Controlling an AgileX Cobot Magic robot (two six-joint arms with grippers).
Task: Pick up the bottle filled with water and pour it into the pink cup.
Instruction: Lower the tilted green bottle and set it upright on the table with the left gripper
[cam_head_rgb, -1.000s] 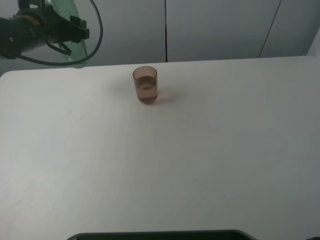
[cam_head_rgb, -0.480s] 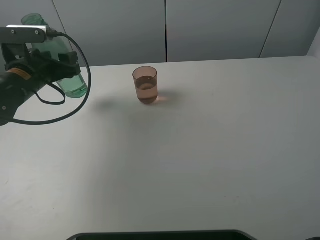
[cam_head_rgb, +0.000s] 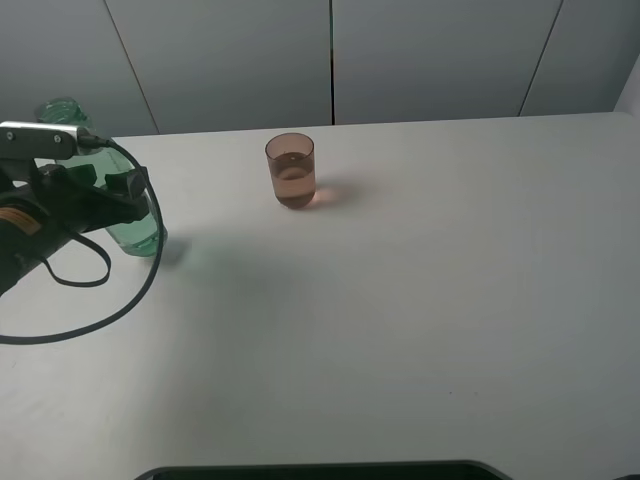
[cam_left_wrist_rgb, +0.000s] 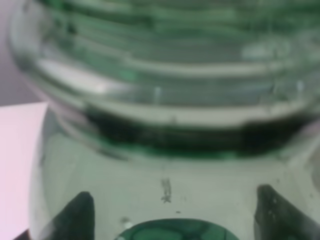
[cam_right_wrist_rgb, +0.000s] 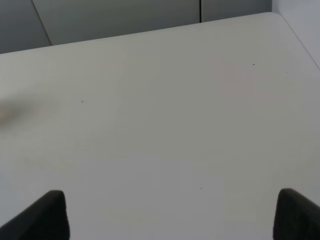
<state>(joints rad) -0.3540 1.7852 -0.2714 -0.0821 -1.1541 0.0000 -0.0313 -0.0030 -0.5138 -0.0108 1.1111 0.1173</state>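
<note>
left tool clamped on green bottle, right tool open

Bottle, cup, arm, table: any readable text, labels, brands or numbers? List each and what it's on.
No readable text in any view.
bottle: a faint dark mark on the plastic in the left wrist view, too blurred to read.
pink cup: plain, no print.
left claw: an orange patch on the arm behind it, too small to read.
table: bare white, only tiny specks.
</note>
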